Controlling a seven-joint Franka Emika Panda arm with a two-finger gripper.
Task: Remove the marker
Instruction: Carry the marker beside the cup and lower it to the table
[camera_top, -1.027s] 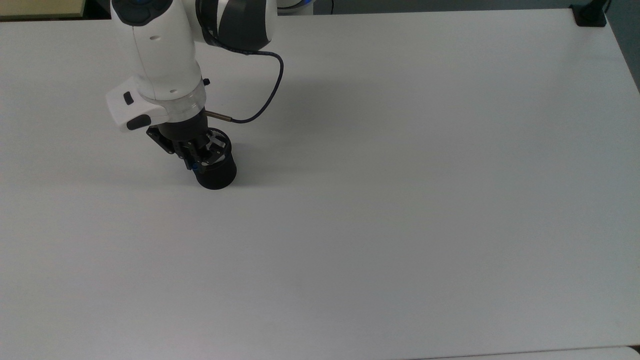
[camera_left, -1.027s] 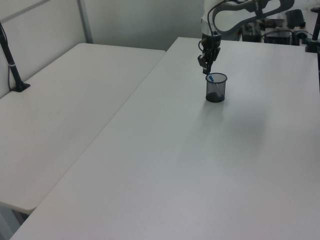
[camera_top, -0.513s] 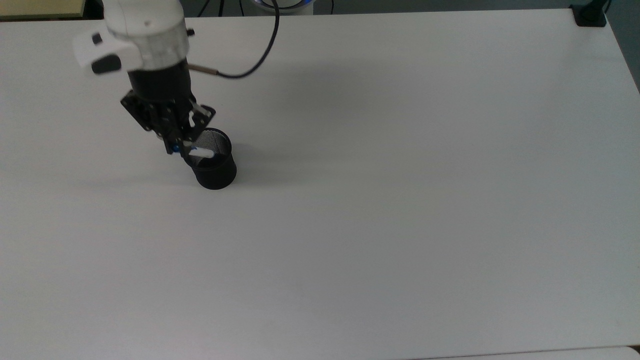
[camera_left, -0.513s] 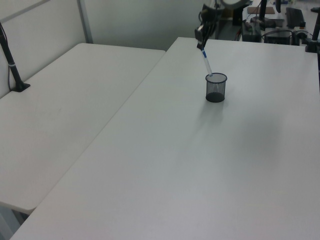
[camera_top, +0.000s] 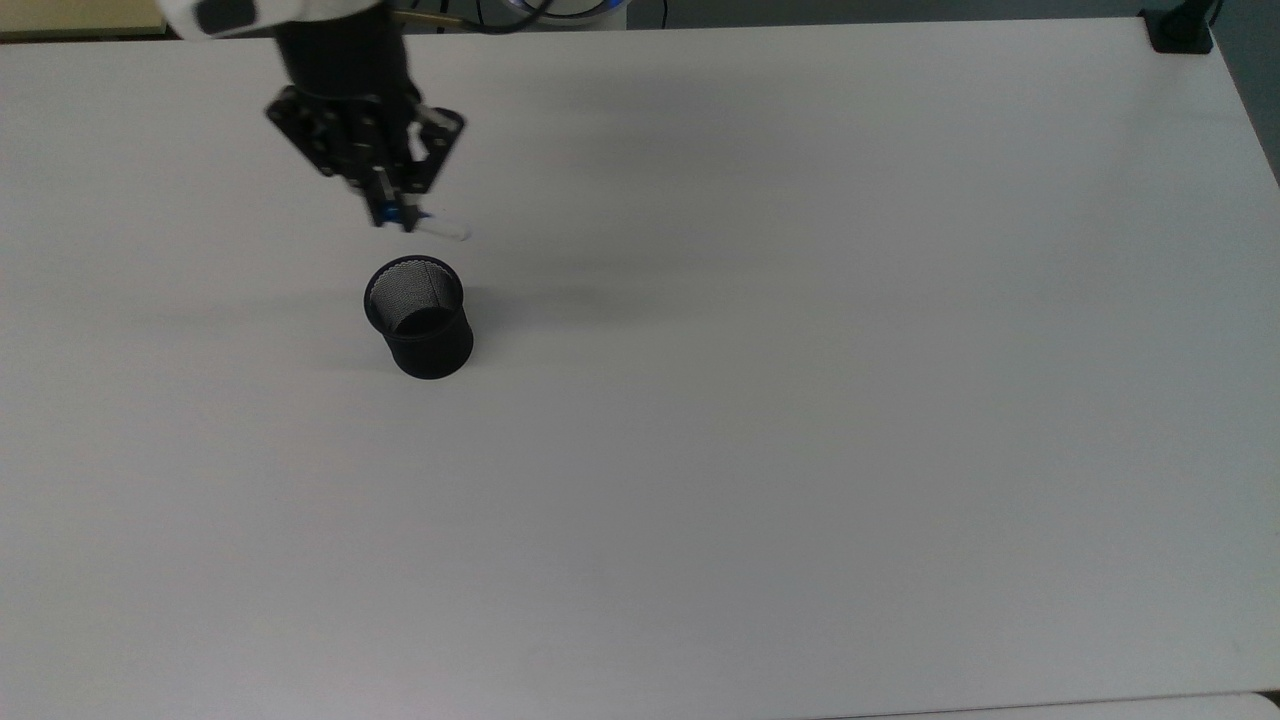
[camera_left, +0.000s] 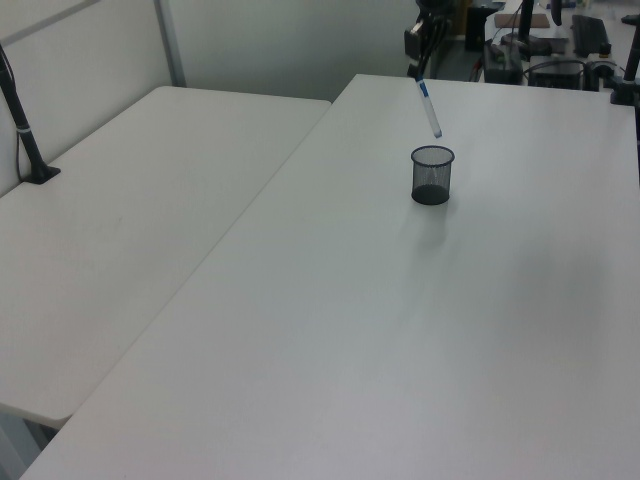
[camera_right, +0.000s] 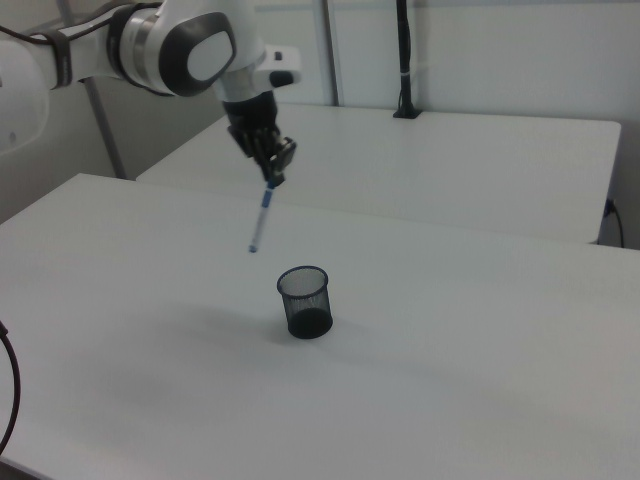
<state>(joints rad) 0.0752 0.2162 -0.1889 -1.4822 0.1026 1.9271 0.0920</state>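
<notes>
The gripper (camera_right: 272, 178) pinches the marker (camera_right: 260, 222) by its top (tip hanging free) above the cup (camera_right: 304, 301), mid-frame on the bare table (camera_right: 480, 350).

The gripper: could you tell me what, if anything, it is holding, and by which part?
The gripper holds the marker by its upper end; the rest hangs clear above the mesh cup.

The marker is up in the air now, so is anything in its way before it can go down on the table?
Nothing visible blocks it. The gripper holds the marker by its top end, and its lower tip hangs clear above the black mesh cup. The white table around the cup is bare, so there is open room to set it down beside the cup.
</notes>
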